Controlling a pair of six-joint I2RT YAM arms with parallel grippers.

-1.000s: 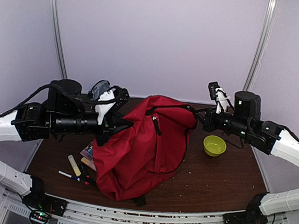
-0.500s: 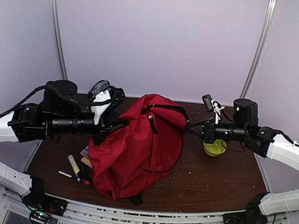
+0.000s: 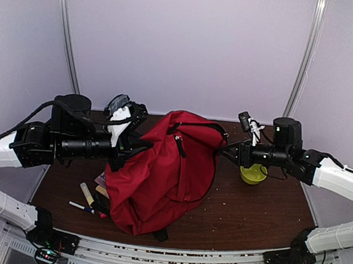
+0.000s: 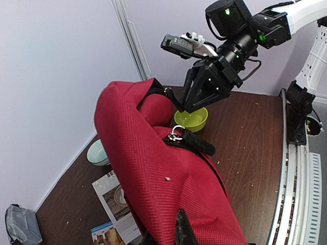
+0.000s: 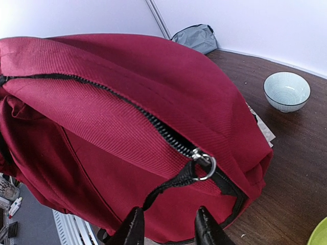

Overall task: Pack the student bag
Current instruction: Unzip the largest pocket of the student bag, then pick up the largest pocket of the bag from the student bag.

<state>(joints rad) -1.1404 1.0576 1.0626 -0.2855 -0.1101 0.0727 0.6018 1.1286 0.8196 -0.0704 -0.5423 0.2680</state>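
Nearest the front edge of the brown desk (image 3: 249,215), below the left jaws, a white pen (image 3: 82,207) and a yellow highlighter (image 3: 87,194) lie just beside the student bag (image 3: 160,180). A printed booklet (image 4: 110,196) lies under the bag's flank on that same side.

Between the two sets of jaws the bag stands slumped on the desk, by far the biggest thing there. It is red woven fabric, its base spread toward the front edge and its top drawn up into a ridge. A black strap end pokes out beneath its near corner. The left jaws are together, pinching the red cloth high on the bag's left side; one dark finger (image 4: 182,227) presses into the fabric.

A black zipper (image 5: 127,109) runs along the ridge to a slider with a silver ring (image 5: 204,162). From the ring a black pull strap (image 5: 171,186) trails toward the right jaws. Those jaws stand apart at the bag's upper right corner, and the strap's end lies just short of the gap, nearest one finger (image 5: 134,227). Nothing is clamped there.

Just beneath the right jaws sits a yellow-green bowl (image 3: 253,173). Beyond the bag, on the left jaws' side, stands a pale ribbed bowl (image 5: 287,91). Farther back, against the wall, lies a grey pouch (image 5: 196,38).
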